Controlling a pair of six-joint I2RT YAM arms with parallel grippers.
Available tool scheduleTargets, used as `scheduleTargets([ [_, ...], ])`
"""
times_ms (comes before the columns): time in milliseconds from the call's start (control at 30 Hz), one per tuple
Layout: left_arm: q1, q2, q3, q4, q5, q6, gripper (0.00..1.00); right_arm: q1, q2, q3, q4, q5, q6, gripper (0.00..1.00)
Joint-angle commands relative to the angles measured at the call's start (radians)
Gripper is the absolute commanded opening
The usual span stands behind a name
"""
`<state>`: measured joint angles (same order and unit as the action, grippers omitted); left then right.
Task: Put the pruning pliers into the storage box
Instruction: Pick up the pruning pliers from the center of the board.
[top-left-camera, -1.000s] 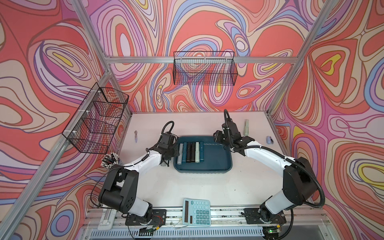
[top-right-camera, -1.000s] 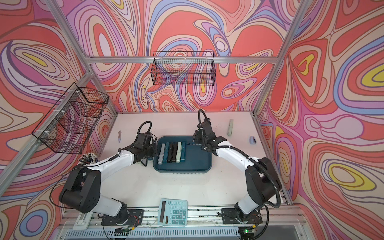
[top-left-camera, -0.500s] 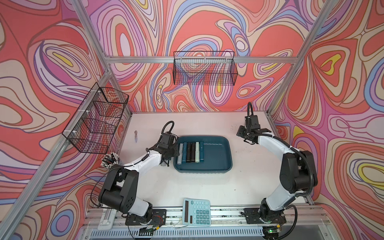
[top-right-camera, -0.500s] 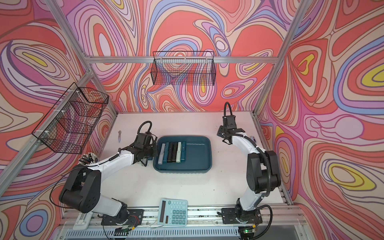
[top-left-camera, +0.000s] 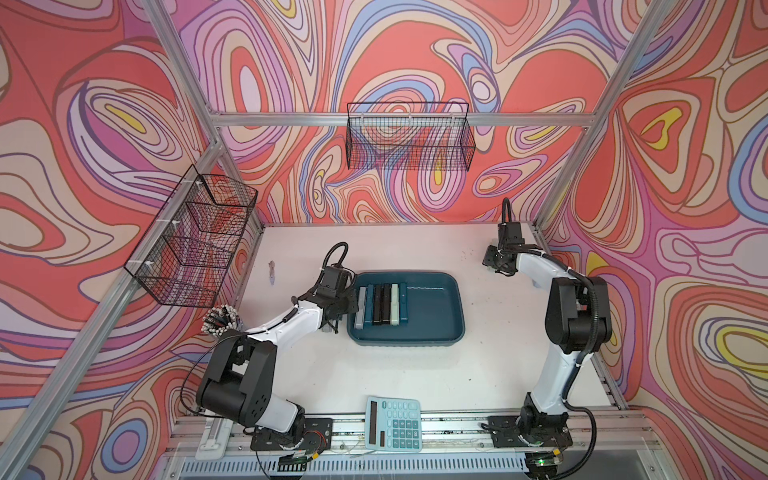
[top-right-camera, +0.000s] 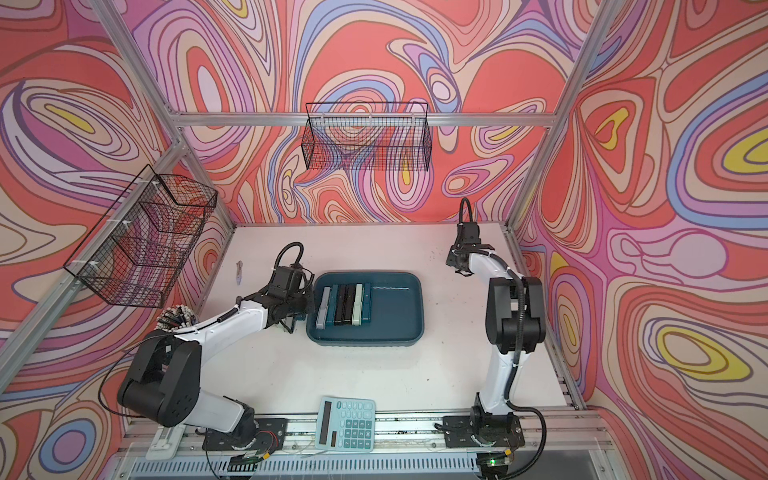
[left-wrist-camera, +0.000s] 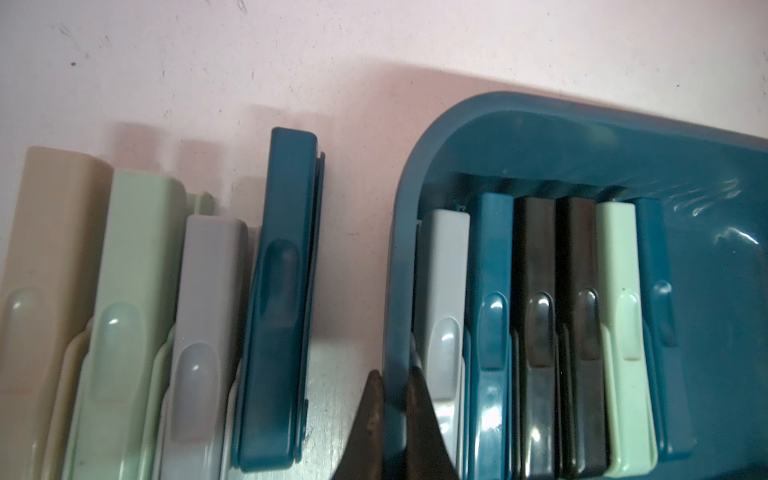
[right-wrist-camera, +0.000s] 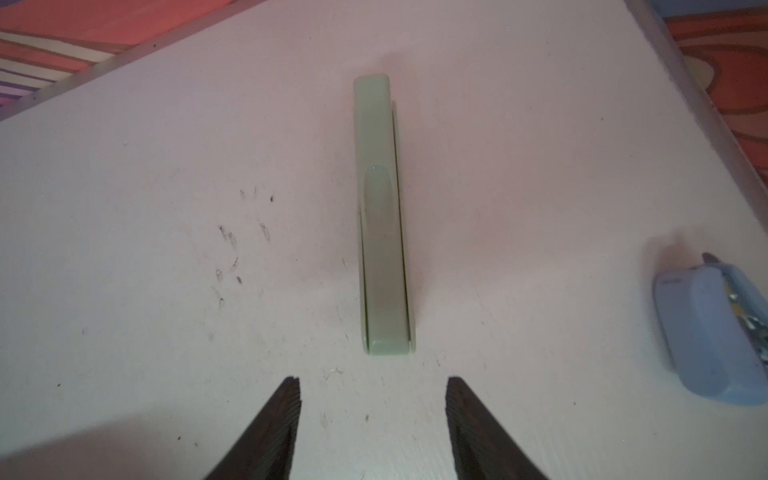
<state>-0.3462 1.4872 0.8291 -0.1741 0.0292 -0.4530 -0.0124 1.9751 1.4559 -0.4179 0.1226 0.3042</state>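
6 boxed pliers (left-wrist-camera: 536, 291) (ends cut off), left tool (left-wrist-camera: 394, 374) clamps box (left-wrist-camera: 540, 120), right tool (right-wrist-camera: 373, 380) wide

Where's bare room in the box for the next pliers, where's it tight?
Free: storage box floor from the six-pliers row to the rim nearest the right arm; also table between box and calculator. Crowded: the end at the left gripper, with four more pliers just outside that rim.

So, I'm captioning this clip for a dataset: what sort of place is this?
Probably a robot data-collection cell: left arm and right arm mounted at a white table, aluminium frame with swirl-printed walls, staged props like the storage box of pruning pliers and a calculator.
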Motion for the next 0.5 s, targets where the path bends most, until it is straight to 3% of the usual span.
scheduleTargets([
  [0, -0.001, -0.025, -0.013, -0.046, -0.002, 0.001, 0.05, -0.031, 0.056, 0.053, -0.025, -0.006, -0.049, 0.59],
  [467, -0.001, -0.033, 0.005, -0.081, -0.013, 0.006, 0.05, -0.040, 0.246, 0.235, -0.056, -0.016, -0.101, 0.51],
])
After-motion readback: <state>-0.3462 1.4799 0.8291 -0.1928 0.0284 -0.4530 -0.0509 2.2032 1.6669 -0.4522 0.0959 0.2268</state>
